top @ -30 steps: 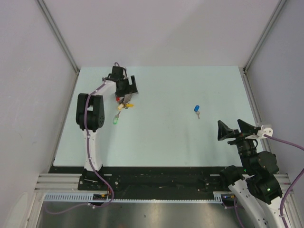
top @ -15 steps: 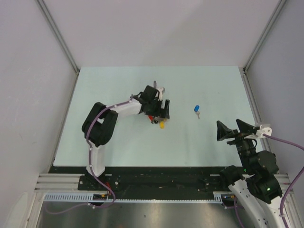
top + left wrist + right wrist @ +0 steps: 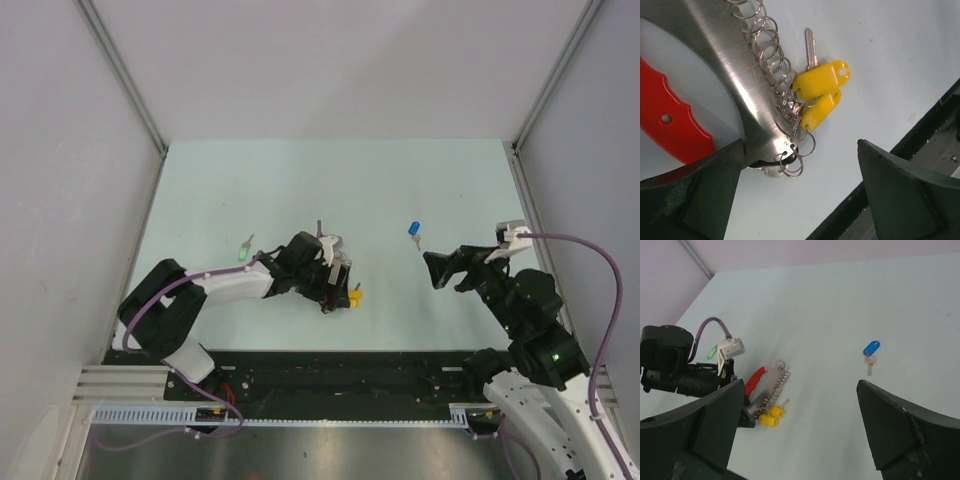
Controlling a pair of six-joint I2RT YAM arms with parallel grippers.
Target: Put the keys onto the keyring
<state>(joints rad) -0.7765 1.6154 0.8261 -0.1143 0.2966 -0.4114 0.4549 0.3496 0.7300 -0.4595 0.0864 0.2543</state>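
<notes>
The keyring [image 3: 345, 293] lies on the pale table near its front middle. Up close I see its brushed metal body [image 3: 735, 75], the curved red piece [image 3: 675, 125], a row of wire rings and two yellow-capped keys [image 3: 817, 85]. My left gripper [image 3: 801, 150] stands open over it, the left finger [image 3: 695, 195] resting over the metal body's end and the right finger well apart from it. The green key [image 3: 244, 251] lies behind the left arm. The blue key [image 3: 413, 230] [image 3: 870, 349] lies just beyond my right gripper [image 3: 447, 262], which hangs open and holds nothing.
A black rail [image 3: 330, 362] runs along the table's near edge, close under the left gripper [image 3: 336, 283]. Pale walls with metal posts [image 3: 125, 80] close in the back and both sides. The left arm [image 3: 230, 283] stretches low across the table's left front.
The left arm has swung from the back left towards the front middle, and the keyring has moved along with it. The right arm has reached forward and left towards the blue key.
</notes>
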